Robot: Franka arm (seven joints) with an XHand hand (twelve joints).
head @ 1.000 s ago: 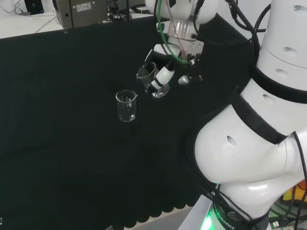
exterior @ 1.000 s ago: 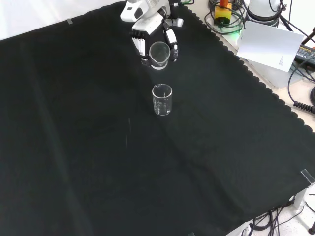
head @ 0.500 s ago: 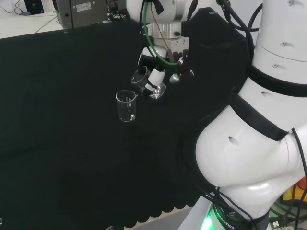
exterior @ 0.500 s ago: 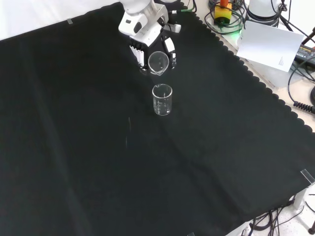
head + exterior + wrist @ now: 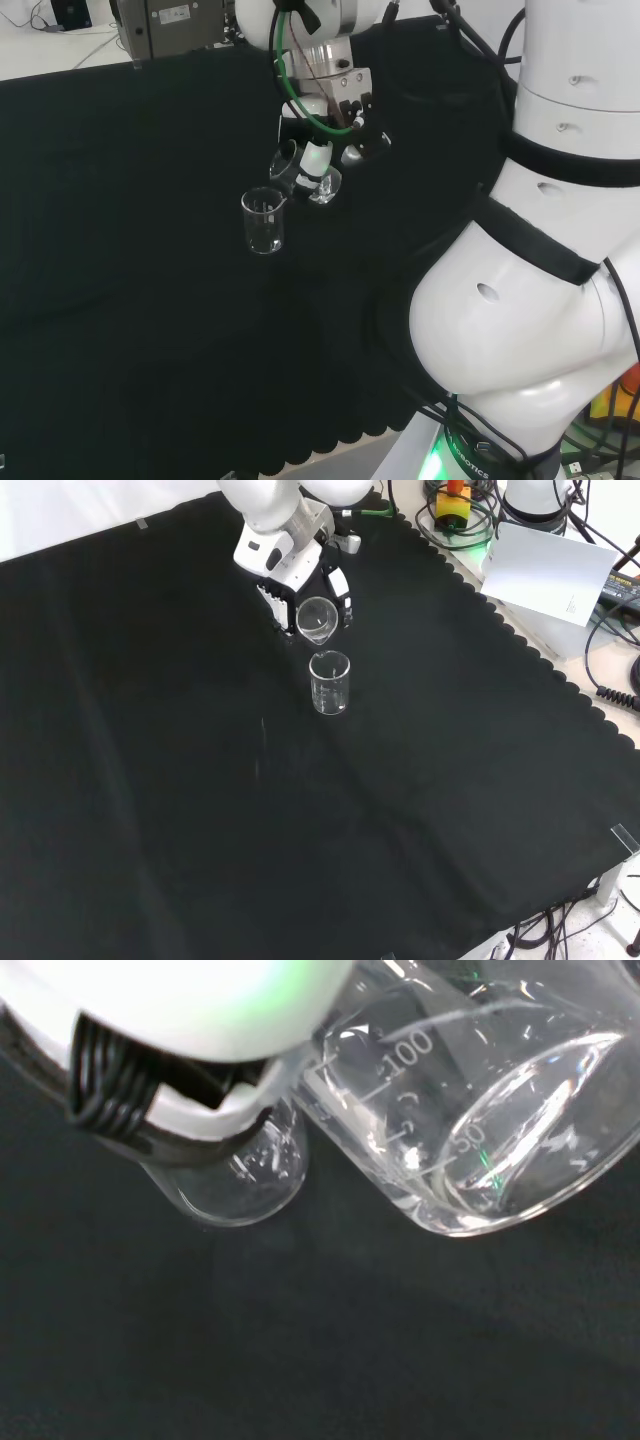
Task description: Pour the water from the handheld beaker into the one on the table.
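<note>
My hand [image 5: 290, 575] gripped the tilted beaker [image 5: 315, 619], fingers curled round it, its mouth tipped toward the second beaker [image 5: 329, 682] standing upright on the table [image 5: 180, 810], just beside and below it in the front view.

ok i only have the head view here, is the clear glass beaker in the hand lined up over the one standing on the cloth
Observer: In the front view the tilted clear glass beaker held by the black and white hand has its mouth just above the rim of the upright clear glass beaker on the black cloth.
Operator: any water left in the held one
Observer: Yes, the wrist view shows water pooled in the held beaker's lower side.
Operator: anything in the standing one
Observer: I cannot tell; no view shows liquid in it plainly.
</note>
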